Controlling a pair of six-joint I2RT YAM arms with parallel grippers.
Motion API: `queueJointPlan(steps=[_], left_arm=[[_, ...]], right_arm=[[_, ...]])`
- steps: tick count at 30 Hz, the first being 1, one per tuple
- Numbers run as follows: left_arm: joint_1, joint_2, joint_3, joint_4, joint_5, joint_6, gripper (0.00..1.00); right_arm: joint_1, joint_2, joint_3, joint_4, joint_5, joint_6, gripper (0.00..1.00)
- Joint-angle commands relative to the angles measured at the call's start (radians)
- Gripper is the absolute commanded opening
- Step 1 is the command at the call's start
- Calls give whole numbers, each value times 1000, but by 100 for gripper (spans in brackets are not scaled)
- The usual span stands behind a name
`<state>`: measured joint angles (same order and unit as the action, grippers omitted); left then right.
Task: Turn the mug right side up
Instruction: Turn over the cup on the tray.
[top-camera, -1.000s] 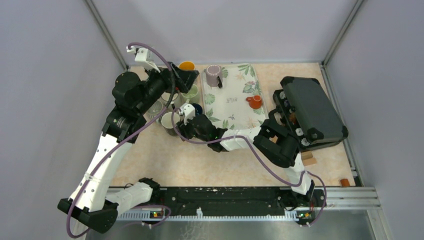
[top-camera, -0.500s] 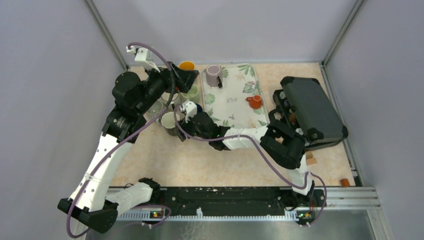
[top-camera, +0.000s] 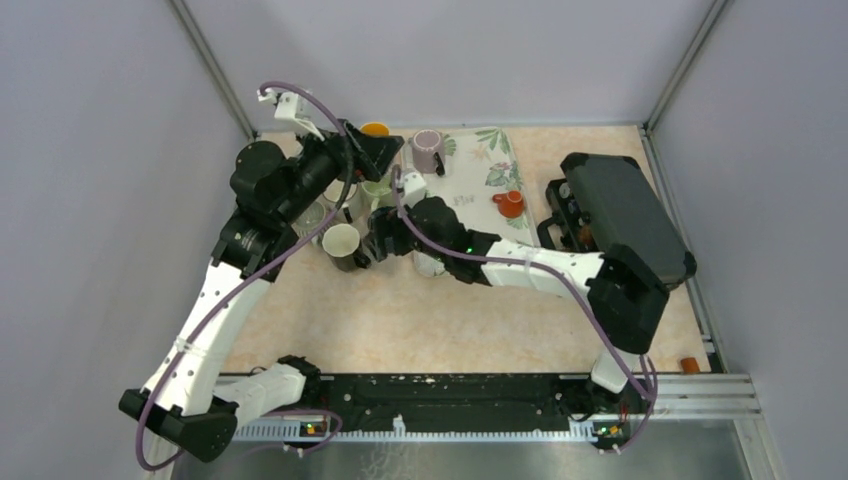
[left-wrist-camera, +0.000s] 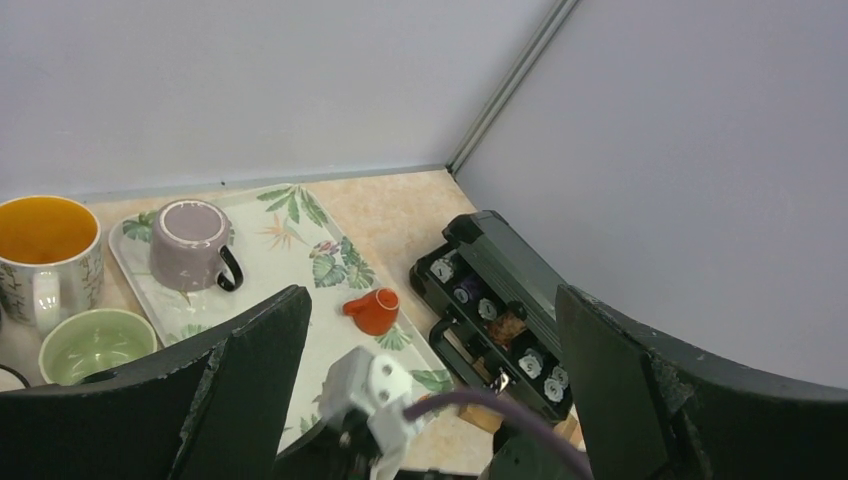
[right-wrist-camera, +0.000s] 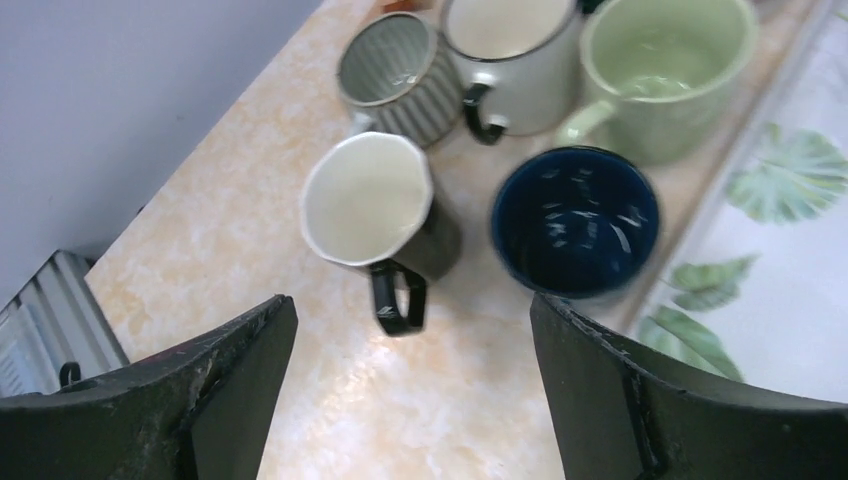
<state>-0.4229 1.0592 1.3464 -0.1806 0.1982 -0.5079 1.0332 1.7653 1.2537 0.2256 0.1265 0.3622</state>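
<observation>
**Ben:** Where is the mug?

**Mia:** The black mug with the white inside (right-wrist-camera: 368, 195) stands on the pale stone-look table (right-wrist-camera: 200, 270), mouth up. It sits well past the tips of the right gripper (right-wrist-camera: 410, 300), in the gap between the two fingers. Its handle points back at them.

**Ben:** Is the gripper holding it?

**Mia:** No. The fingers are spread wide and touch nothing. The left gripper (left-wrist-camera: 430, 300) is up high, spread wide too, with nothing in it.

**Ben:** So what comes next?

**Mia:** I think the mug is the right way up, so the job is to pull away clean. Lift straight up and back first. No swinging sideways.

**Ben:** Why not?

**Mia:** A dark blue mug (right-wrist-camera: 575, 220) stands just beside the black one, in front of the other finger. Past the tips stand a pale green mug (right-wrist-camera: 665, 60), a white mug with a black handle (right-wrist-camera: 510, 40) and a grey ribbed mug (right-wrist-camera: 385, 65). A low finger could bump one. The black handle is well clear of the tips, so it should not catch.
</observation>
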Motion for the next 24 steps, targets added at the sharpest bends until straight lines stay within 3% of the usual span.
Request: queueJointPlan(steps=[1, 10, 24], left_arm=[[3, 16, -10, 79, 29, -24, 99], [3, 39, -75, 83, 34, -19, 99], [3, 95, -180, 43, 84, 45, 99]], right_arm=[[-76, -115, -27, -119, 23, 62, 88], [-294, -192, -36, -269, 69, 61, 95], [-566, -44, 64, -363, 87, 12, 99]])
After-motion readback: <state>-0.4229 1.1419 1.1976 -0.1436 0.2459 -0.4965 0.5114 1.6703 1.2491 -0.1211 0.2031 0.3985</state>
